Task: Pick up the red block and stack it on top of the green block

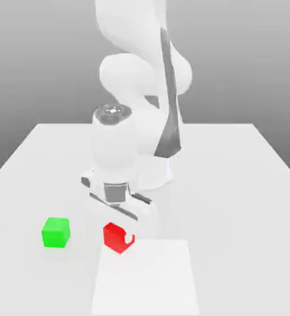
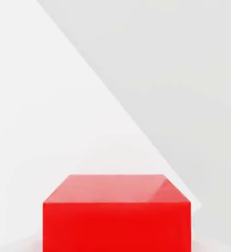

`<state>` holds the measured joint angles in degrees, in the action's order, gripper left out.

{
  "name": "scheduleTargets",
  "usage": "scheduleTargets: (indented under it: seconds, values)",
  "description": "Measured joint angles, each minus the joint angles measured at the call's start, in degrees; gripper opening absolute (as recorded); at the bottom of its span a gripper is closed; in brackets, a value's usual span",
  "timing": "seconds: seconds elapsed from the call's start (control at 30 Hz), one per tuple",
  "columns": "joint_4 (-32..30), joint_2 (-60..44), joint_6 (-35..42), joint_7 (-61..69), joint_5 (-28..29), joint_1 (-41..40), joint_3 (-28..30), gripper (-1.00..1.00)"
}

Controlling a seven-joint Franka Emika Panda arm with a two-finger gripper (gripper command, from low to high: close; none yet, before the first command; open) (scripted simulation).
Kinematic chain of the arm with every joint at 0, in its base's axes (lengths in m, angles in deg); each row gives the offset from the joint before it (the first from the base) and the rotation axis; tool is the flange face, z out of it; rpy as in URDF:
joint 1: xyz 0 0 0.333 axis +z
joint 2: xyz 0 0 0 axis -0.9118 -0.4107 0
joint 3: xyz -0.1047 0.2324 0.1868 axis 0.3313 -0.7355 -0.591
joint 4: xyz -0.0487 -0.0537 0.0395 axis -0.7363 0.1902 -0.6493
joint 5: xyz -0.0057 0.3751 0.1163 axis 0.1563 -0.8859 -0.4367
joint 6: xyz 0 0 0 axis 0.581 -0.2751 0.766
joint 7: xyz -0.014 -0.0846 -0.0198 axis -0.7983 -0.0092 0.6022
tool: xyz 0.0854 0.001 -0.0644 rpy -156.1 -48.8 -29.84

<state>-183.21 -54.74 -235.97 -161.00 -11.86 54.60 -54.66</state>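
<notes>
- The pincer (image 1: 120, 233) is down low on the white worktop (image 1: 234, 203), right at the red block (image 1: 116, 237).
- I cannot tell if it is squeezing the block or just spread around it.
- The red block sits on the worktop.
- 1 green block (image 1: 55, 232) sits near it, at 9 o'clock in the exterior view, not touching.

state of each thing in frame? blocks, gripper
red block: on the table, upright, under the gripper, not stacked
green block: on the table, upright, nothing on top, apart from red block
gripper: low, at the red block
</notes>
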Motion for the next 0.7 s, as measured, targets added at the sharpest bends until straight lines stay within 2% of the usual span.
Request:
scheduleTargets:
  seconds: [0.13, 0.37, 0.47, 0.6, 0.63, 0.7]
  values:
    - [-0.5, 7.0, 6.5, 1.9, 0.0, -1.1, 1.5, -1.00]
    - [3.1, 11.1, 14.1, 14.2, 4.4, -12.0, 12.9, -1.00]
    - [3.7, 6.9, 10.5, 17.0, 3.0, -12.5, 14.6, -1.00]
    - [4.1, -1.2, 3.0, 21.1, -2.5, -12.6, 13.3, -1.00]
    - [4.1, -2.4, 1.8, 21.8, -3.5, -12.8, 12.9, 1.00]
    - [4.1, -2.4, 1.8, 21.8, -3.5, -12.8, 12.9, 1.00]
